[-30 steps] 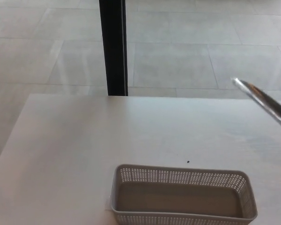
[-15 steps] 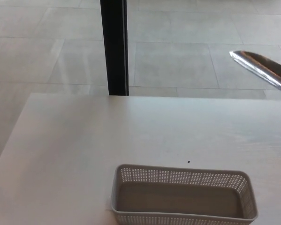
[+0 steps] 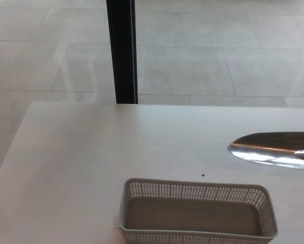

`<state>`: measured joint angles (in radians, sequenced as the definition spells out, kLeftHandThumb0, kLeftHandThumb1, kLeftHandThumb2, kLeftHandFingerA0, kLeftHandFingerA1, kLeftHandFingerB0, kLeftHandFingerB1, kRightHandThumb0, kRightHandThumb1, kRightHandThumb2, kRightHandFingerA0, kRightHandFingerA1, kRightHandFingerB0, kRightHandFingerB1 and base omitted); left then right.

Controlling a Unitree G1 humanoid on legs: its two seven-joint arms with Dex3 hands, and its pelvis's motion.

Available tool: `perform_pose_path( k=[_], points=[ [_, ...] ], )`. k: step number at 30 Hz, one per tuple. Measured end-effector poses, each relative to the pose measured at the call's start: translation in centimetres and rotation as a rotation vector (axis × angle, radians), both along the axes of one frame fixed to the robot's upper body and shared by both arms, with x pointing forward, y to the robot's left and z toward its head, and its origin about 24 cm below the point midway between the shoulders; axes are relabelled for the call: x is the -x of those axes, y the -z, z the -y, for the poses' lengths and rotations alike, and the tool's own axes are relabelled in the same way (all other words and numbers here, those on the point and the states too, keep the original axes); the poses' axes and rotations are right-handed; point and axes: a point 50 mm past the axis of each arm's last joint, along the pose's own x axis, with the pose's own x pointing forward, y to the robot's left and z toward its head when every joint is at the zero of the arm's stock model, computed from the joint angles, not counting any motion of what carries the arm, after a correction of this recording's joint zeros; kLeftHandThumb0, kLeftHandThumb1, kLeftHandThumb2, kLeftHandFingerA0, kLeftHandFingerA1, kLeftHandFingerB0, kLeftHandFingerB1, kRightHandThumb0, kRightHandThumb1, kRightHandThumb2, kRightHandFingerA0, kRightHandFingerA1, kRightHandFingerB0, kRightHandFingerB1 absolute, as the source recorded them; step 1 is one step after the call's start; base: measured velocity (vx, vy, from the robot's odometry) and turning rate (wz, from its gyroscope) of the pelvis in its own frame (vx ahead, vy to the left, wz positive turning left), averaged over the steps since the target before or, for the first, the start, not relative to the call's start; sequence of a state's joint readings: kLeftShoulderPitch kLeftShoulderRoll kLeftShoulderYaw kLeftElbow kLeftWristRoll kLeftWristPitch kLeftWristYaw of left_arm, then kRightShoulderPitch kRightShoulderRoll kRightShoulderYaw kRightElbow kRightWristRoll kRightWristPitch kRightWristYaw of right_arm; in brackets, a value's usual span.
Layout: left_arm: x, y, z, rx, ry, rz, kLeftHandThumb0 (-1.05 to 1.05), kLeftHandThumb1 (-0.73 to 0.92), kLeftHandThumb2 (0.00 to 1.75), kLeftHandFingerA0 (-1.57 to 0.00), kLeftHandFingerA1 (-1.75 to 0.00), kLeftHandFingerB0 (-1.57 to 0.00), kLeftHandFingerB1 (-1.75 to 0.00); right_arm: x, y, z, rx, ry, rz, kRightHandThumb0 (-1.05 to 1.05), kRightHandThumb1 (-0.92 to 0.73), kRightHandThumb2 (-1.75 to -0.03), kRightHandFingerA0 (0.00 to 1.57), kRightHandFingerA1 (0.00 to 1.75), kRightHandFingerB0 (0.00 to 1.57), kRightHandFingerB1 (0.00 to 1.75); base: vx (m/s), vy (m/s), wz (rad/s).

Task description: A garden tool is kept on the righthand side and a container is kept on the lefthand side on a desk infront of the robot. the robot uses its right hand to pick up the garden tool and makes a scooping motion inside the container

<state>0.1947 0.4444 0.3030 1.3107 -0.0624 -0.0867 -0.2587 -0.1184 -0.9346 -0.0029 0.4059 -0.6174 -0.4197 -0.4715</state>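
Change: the trowel point(image 3: 273, 149) blade has dropped from high at the right edge, over the floor, to low over the desk, and now lies nearly flat and broad-face up.
Hands: neither shows, so whether the right one is wide, narrow or holding the tool cannot be told.
Trowel: shiny metal blade enters from the right edge, rounded tip pointing left; its handle is cut off by the frame.
Basket point(image 3: 197, 192): grey, perforated walls, inside looks bare; down and left of the blade tip, apart from it, at the near edge.
Desk point(image 3: 91, 162): pale, matte, with one small dark speck point(image 3: 203, 176) between blade and basket.
Room: large grey floor tiles point(image 3: 202, 66) beyond the desk; a black post point(image 3: 121, 51) stands behind its far edge.
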Motion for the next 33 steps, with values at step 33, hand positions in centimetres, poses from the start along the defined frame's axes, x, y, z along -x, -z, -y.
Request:
perform_pose_path(
  k=[33],
  points=[
    [-1.2,-0.9,-1.2,-0.033,0.032,0.015,-1.05,-0.02,1.13,-0.97,-1.25,-0.70,-1.03,1.4,-4.6,-3.4,0.508,-0.445,0.130,-0.33,-0.64,-0.68,0.84,1.72,0.66,1.37,0.00,0.000,0.00]
  ],
)
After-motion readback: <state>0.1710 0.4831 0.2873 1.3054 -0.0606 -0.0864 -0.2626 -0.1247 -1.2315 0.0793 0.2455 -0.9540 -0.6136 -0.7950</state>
